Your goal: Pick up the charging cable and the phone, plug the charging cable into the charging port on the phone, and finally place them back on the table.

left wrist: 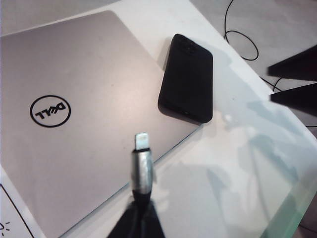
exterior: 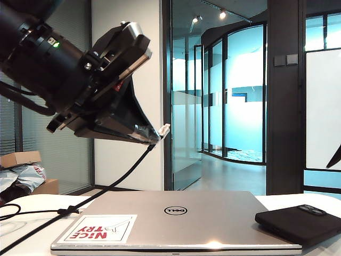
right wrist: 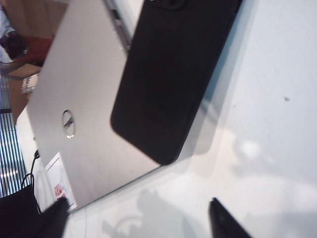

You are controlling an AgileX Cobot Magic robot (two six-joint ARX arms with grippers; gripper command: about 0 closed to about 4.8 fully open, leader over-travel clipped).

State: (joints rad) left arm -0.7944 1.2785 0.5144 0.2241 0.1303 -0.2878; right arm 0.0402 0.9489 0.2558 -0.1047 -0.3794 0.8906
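Note:
My left gripper (exterior: 152, 136) hangs above the table's (exterior: 37, 204) left side, shut on the charging cable (exterior: 114, 184). The cable's silver plug tip (left wrist: 142, 141) sticks out past the left gripper (left wrist: 136, 225) and points toward the phone (left wrist: 188, 77). The black cord droops down to the tabletop. The phone (exterior: 298, 221) lies flat, camera side up, half on the laptop's corner and half on the table (left wrist: 223, 173). My right gripper (right wrist: 136, 220) hovers over the table (right wrist: 257, 99) near the phone (right wrist: 168, 74), open and empty. Its charging port is too small to make out.
A silver Dell laptop (exterior: 176, 218) lies closed mid-table, with a red-and-white sticker (exterior: 98, 229) on its lid. A thin black wire (left wrist: 237, 34) loops beyond the phone. Cardboard boxes (exterior: 21, 158) stand behind the table at the left. One tip of the right gripper (exterior: 335, 157) shows at the right edge.

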